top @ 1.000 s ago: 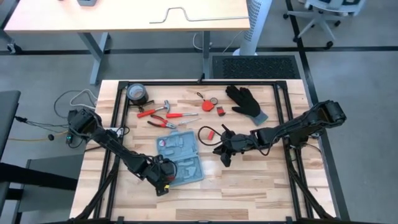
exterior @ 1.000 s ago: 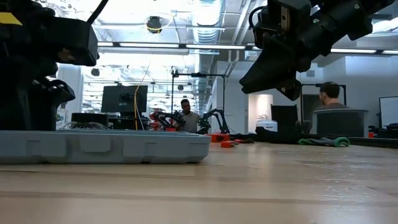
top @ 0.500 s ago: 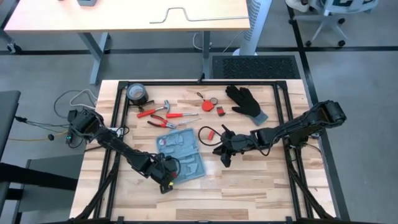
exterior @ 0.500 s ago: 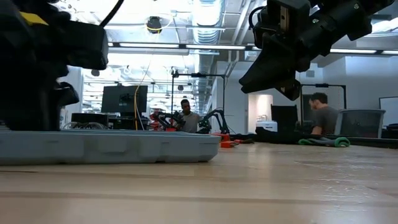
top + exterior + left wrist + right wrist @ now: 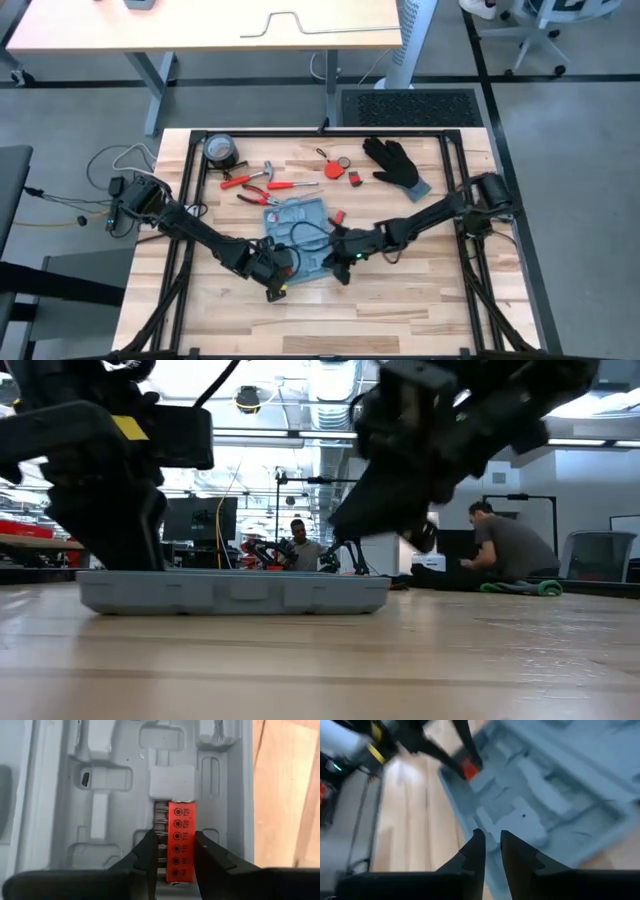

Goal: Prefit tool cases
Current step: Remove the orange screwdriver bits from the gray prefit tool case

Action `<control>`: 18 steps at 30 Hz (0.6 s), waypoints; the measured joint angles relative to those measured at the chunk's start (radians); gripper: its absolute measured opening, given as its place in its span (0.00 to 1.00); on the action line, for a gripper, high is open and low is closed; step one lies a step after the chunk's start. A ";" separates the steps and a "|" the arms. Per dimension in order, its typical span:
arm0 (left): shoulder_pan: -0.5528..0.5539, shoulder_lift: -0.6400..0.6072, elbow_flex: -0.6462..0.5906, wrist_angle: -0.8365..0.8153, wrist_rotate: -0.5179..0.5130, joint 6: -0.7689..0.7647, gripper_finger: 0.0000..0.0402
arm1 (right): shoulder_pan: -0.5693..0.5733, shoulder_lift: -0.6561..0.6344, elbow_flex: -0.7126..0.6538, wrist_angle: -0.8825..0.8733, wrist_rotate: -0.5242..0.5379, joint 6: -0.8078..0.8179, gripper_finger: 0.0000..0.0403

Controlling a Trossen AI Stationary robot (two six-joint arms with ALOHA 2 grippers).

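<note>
The blue-grey tool case (image 5: 305, 215) lies open and flat on the wooden table, its moulded recesses up; it also shows in the low view (image 5: 230, 592). My left gripper (image 5: 175, 840) is at the case's near left part, shut on a red bit holder (image 5: 180, 845) with its row of silver bits. My right gripper (image 5: 338, 262) is low at the case's near right corner. Its fingers stand almost together over the case's rim (image 5: 491, 839). My left gripper pinches the red bit holder by its two long sides (image 5: 171, 851) between its two fingers. The fingers lie along the holder, which is in a recess of the case (image 5: 100, 780). My right gripper: whether its fingers touch the case's rim, I cannot tell.
Far of the case lie a dark tape roll (image 5: 220, 150), red-handled pliers (image 5: 262, 198), small red pieces (image 5: 340, 165) and a black glove (image 5: 395, 163). Black frame rails (image 5: 455, 180) run along the table's sides. A person (image 5: 500, 545) sits in the room beyond.
My right gripper has swung toward the table's left and near edge and come down to the case's near right corner. My left gripper has moved right and a little far. The case has slid toward the table's right and far side and turned slightly.
</note>
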 joint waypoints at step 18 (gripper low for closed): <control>0.049 -0.009 0.009 0.106 -0.003 0.071 0.22 | -0.020 0.188 0.159 -0.127 -0.130 0.031 0.16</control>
